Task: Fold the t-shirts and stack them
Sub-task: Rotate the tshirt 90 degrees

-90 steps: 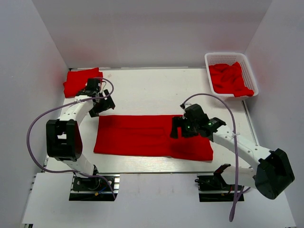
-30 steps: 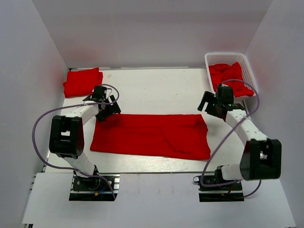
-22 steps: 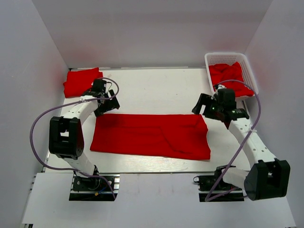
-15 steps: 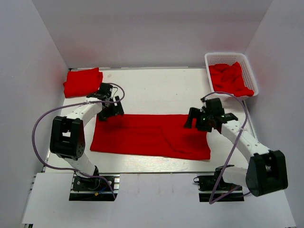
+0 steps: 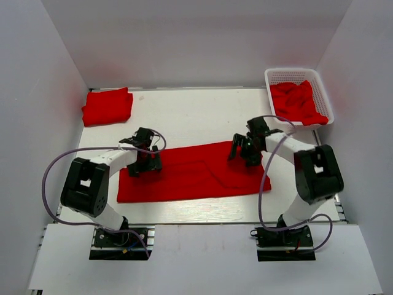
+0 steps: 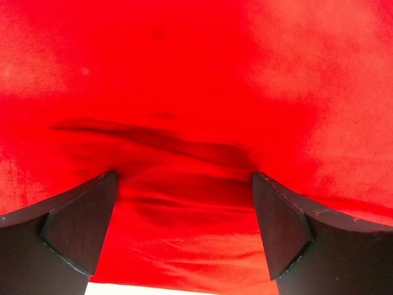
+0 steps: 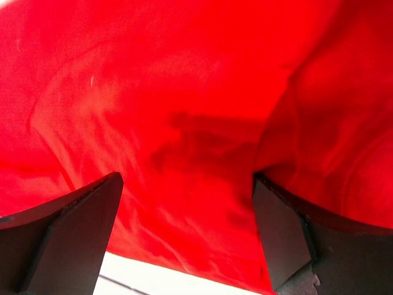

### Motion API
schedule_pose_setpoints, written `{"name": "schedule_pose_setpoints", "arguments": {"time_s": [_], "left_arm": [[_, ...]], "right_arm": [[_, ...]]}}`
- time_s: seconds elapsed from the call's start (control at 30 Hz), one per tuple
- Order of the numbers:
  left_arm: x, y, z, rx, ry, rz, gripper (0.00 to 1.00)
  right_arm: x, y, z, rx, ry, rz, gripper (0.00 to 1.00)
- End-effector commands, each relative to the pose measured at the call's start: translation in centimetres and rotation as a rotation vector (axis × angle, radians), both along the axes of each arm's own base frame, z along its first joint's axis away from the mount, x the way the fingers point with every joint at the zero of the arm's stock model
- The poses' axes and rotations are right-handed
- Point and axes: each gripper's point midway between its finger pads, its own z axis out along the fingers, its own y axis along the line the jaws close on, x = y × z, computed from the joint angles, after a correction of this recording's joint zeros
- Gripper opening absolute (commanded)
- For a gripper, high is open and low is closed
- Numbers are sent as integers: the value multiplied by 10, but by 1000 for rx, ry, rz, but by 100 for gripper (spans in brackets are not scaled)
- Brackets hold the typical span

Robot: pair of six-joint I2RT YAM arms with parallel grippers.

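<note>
A red t-shirt (image 5: 190, 175) lies spread flat across the middle of the table. My left gripper (image 5: 145, 163) is down on its far left corner, jaws open, with wrinkled red fabric (image 6: 184, 203) between the fingers (image 6: 80, 227). My right gripper (image 5: 246, 150) is down on its far right corner, jaws open over bunched fabric (image 7: 184, 184) between the fingers (image 7: 282, 233). A folded red t-shirt (image 5: 107, 106) lies at the back left. More crumpled red t-shirts (image 5: 298, 101) fill the basket.
The white lattice basket (image 5: 291, 71) stands at the back right corner. White walls close in the back and both sides. The table's near edge (image 5: 196, 216) runs just below the spread shirt; a strip of white table shows in the right wrist view (image 7: 159, 279).
Both grippers have come down onto the spread shirt's far corners. The shirt's far right edge has shifted and wrinkled slightly.
</note>
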Motion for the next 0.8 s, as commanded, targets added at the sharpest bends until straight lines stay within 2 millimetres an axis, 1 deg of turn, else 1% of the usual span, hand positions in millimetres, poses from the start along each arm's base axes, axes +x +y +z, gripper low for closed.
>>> {"name": "schedule_pose_setpoints", "arguments": {"time_s": [0.0,0.03,0.07,0.1,0.13,0.17,0.2,0.23,0.27,0.3,0.33,0.37,0.4,0.43,0.47,0.5,0.53,0.57,0.6,0.63,0.67,0.7,0.73,0.77], "left_arm": [[-63,-4,-30,15,228,5,100],[-65,-9,-30,7,232,-13,100],[-67,-16,-32,0,255,-21,100],[-59,-25,-28,-16,238,-40,100],[-64,-34,-26,-15,263,-76,100],[-56,-46,-20,-32,254,-87,100],[-56,-50,-23,-18,282,-100,100],[-65,-58,-21,-12,326,-133,100],[-55,-73,-12,-37,313,-154,100],[-59,-86,-10,-42,326,-196,100],[-65,-90,-13,-27,373,-202,100],[-58,-106,-5,-50,362,-224,100],[-58,-113,-3,-53,375,-227,100],[-60,-122,-1,-35,399,-240,100],[-62,-128,2,-42,412,-231,100],[-63,-131,4,-36,422,-225,100],[-68,-138,6,-41,428,-236,100],[-73,-138,7,-31,442,-232,100],[-74,-138,10,-29,450,-203,100],[-74,-135,13,5,441,-193,100],[-79,-127,19,45,467,-171,100],[-78,-125,25,63,457,-134,100],[-67,-124,38,75,397,-125,100],[-65,-121,48,87,380,-112,100]], "right_arm": [[42,-13,-15,-123,-15,-47,90],[57,-7,-25,-136,-3,-30,90],[64,-4,-27,-139,5,-26,90],[89,3,-14,-124,-44,-15,90],[110,10,-26,-127,-28,-5,90],[119,12,-26,-133,-24,-3,90],[172,28,17,-97,-174,11,90],[171,30,-26,-116,-71,34,90],[183,33,-26,-113,-79,36,90],[229,49,-2,-73,-191,51,90],[235,55,-5,-52,-190,63,90],[236,60,-39,-48,-141,68,90],[252,66,-24,-11,-190,66,90],[267,77,-18,47,-254,76,90],[270,78,-17,62,-264,59,90],[282,77,-9,88,-318,41,90],[276,76,-23,82,-296,29,90],[292,80,-5,111,-385,26,90],[294,83,-5,120,-394,30,90],[302,85,4,133,-424,33,90],[302,87,0,139,-422,39,90],[304,89,3,149,-429,44,90],[305,92,8,164,-436,51,90],[306,92,10,166,-441,51,90]]}}
